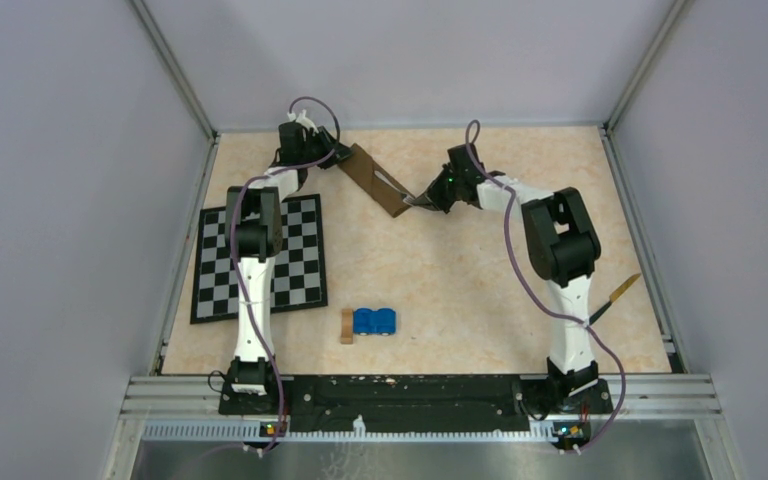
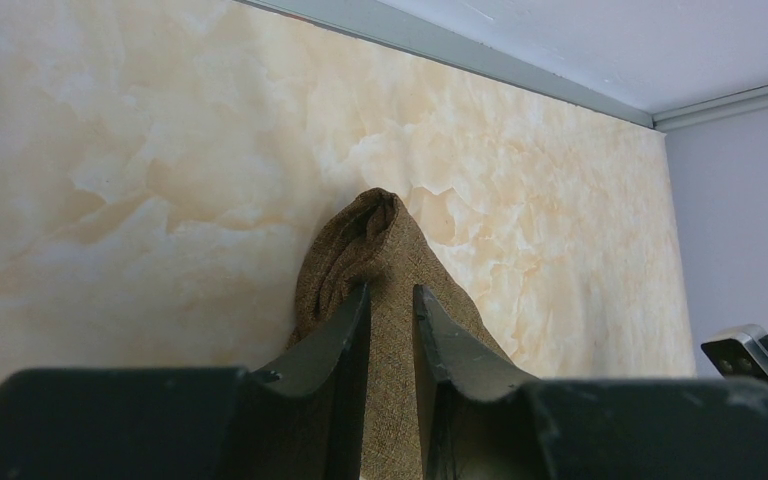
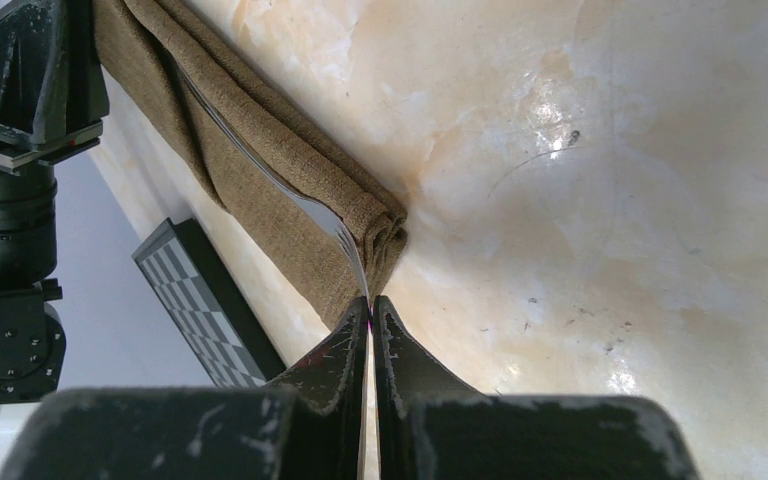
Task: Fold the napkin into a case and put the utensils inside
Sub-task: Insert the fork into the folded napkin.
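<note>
**Table, marbled beige top: surface contents**

- Table (image 1: pixel 460 270): pale beige, marble-patterned, walled on three sides.
- Checkered mat (image 1: pixel 260 258): black and white, flat at the left side.
- Case (image 1: pixel 375 180): narrow brown cloth strip, lying diagonally at far centre.
- Wooden block (image 1: pixel 347 326): small, tan, near centre.
- Blue object (image 1: pixel 374 321): just beside the block, on its right.
- Thin stick (image 1: pixel 615 297): yellowish with a dark tip, by the right edge.

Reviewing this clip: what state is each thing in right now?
Case: folded into a narrow strip, one end gripped.
Fork: lying along the case's fold, one end pinched.
Left gripper: jaws shut on the case's end.
Right gripper: jaws shut on the fork.
Checkered mat: lying flat.
</note>
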Tool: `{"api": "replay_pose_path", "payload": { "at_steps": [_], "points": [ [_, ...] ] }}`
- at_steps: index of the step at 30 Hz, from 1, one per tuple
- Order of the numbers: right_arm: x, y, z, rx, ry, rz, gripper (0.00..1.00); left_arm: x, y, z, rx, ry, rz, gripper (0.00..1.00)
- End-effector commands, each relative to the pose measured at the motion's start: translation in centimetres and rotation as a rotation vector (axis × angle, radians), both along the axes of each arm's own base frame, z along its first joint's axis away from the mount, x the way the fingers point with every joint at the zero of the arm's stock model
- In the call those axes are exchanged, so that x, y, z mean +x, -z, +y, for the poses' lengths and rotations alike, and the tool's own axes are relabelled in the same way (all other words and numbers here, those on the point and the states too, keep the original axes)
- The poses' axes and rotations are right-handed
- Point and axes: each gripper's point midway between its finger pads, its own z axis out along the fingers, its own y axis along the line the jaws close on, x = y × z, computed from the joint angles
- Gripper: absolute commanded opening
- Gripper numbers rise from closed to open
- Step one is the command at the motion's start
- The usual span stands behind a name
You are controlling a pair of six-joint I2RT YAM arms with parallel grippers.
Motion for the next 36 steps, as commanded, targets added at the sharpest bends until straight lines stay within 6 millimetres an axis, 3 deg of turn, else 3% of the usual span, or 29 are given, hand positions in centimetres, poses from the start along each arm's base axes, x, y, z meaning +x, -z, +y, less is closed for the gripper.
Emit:
{"api": "replay_pose_path", "payload": {
  "at_steps": [1,7,36],
  "points": [
    [1.4,-4.4,-0.7,-0.006,0.017,-0.094,0.00,-0.3,1.8,0.2,0.020,-0.012,0.028,0.28],
    [1.2,-3.8,0.1,0.003,0.002,-0.087,0.00,-0.4,1.9,0.2,0.013,-0.015,0.034,0.28],
    [4.9,-2.4,6.0,0.114,0.050,-0.108,0.00,-0.4,1.8,0.2,0.019,-0.015,0.029,0.28]
  ]
}}
